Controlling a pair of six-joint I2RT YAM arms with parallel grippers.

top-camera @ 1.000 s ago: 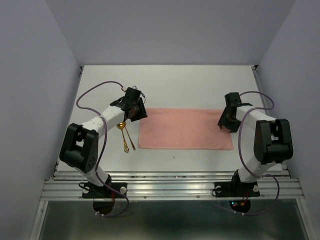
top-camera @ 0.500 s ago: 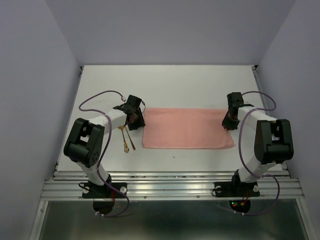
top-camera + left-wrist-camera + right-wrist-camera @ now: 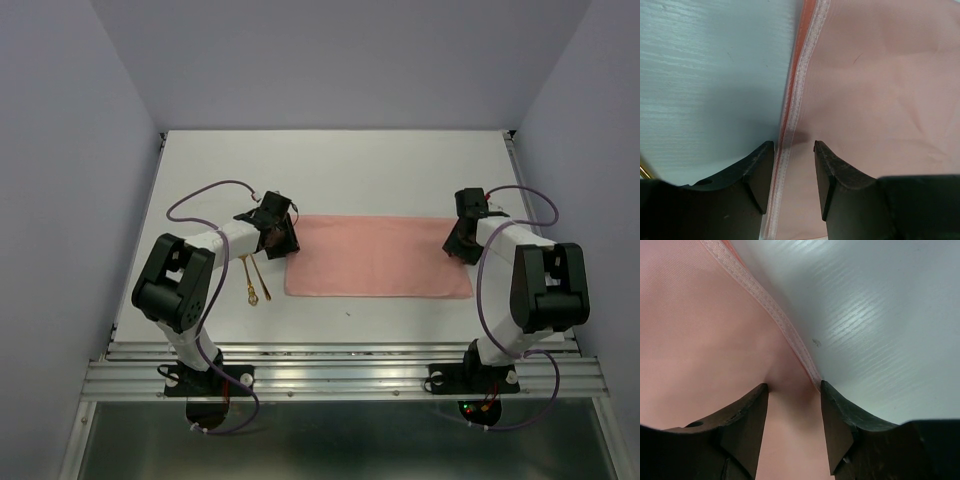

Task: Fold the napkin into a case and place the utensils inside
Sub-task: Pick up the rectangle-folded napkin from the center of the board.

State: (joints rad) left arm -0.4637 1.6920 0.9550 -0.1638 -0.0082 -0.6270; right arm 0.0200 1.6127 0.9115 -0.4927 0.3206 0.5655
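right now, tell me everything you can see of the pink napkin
The napkin is a thin salmon-pink cloth with a slight sheen and a stitched hem, lying flat on the white table as a wide rectangle, smooth but for faint creases. At its left end a second layer seems to show beside the hem. The left gripper straddles the left hem and the right gripper the right hem, fingers apart. The gold utensils lie just left of it, not touching.

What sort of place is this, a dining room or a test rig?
Likely a lab test cell: white table boxed by blank panels, aluminium rail at its near edge, just a pink napkin and two gold utensils laid out.
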